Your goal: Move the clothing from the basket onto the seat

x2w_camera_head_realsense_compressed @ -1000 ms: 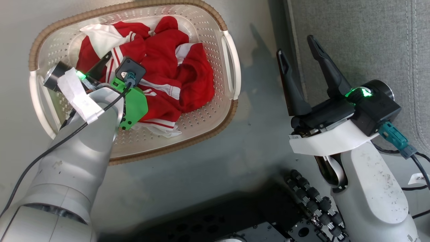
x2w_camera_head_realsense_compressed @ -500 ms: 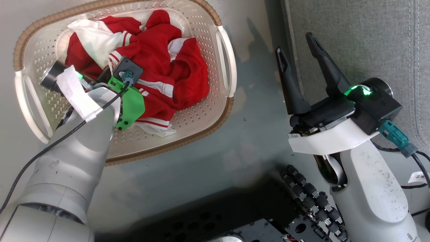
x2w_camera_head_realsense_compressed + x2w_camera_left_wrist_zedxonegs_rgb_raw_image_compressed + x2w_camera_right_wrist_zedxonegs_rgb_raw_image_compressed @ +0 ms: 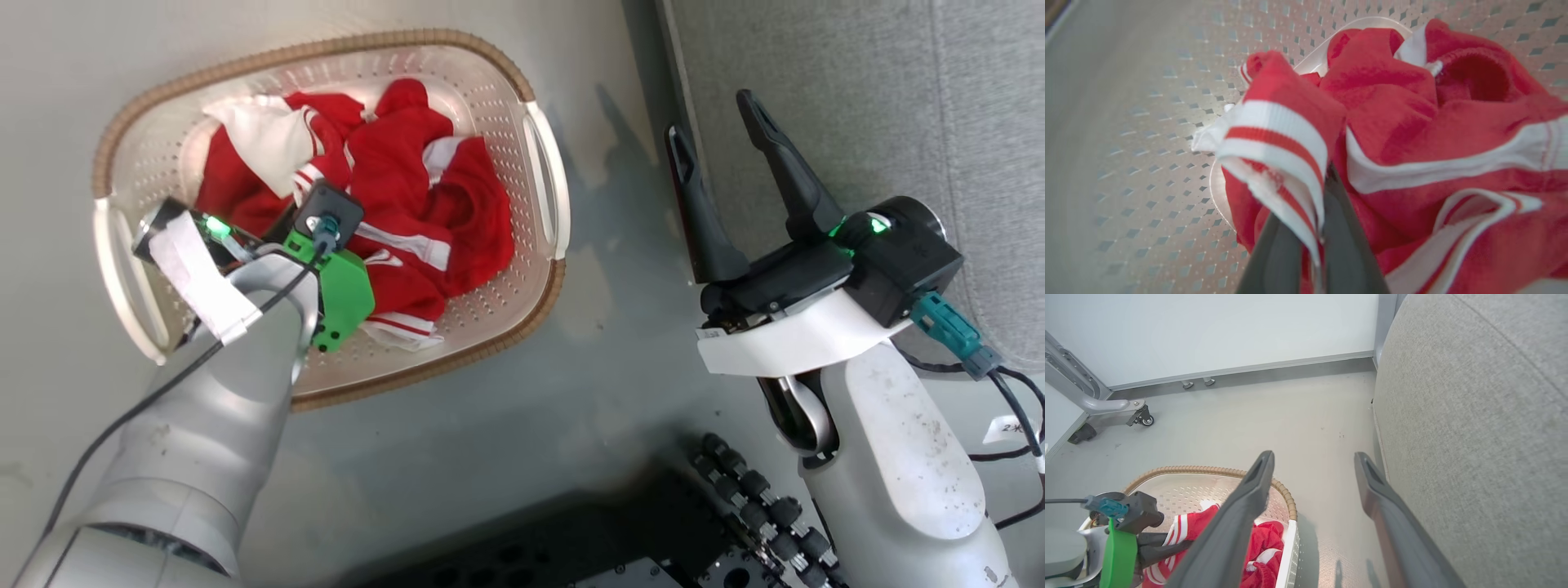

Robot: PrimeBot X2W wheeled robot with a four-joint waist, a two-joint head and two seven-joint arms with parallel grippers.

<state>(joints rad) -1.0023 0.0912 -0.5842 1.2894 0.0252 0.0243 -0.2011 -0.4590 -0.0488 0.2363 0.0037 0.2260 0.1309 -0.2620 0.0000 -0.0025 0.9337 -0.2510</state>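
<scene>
The cream perforated basket (image 3: pixel 326 51) stands on the floor at the upper left, holding the crumpled red clothing (image 3: pixel 424 204) with white stripes. My left gripper (image 3: pixel 284 224) reaches down into the basket, mostly hidden under its wrist. In the left wrist view it (image 3: pixel 1323 192) is shut on a red-and-white striped cuff of the clothing (image 3: pixel 1274 134), just above the basket's bottom (image 3: pixel 1147 163). My right gripper (image 3: pixel 712 116) stands open and holds nothing, over the floor beside the grey seat (image 3: pixel 857 98). The right wrist view shows the same open gripper (image 3: pixel 1312 457) between basket (image 3: pixel 1208 470) and seat (image 3: pixel 1474 437).
My black base with its rollers (image 3: pixel 759 498) shows at the bottom middle. A wheeled metal frame leg (image 3: pixel 1098 408) stands by the wall's baseboard (image 3: pixel 1249 369) beyond the basket. A strip of grey floor (image 3: pixel 620 269) lies between basket and seat.
My left gripper has gone from open to shut, pinching the striped cuff in the basket. The head view has shifted a little. The right gripper has stayed open and in place.
</scene>
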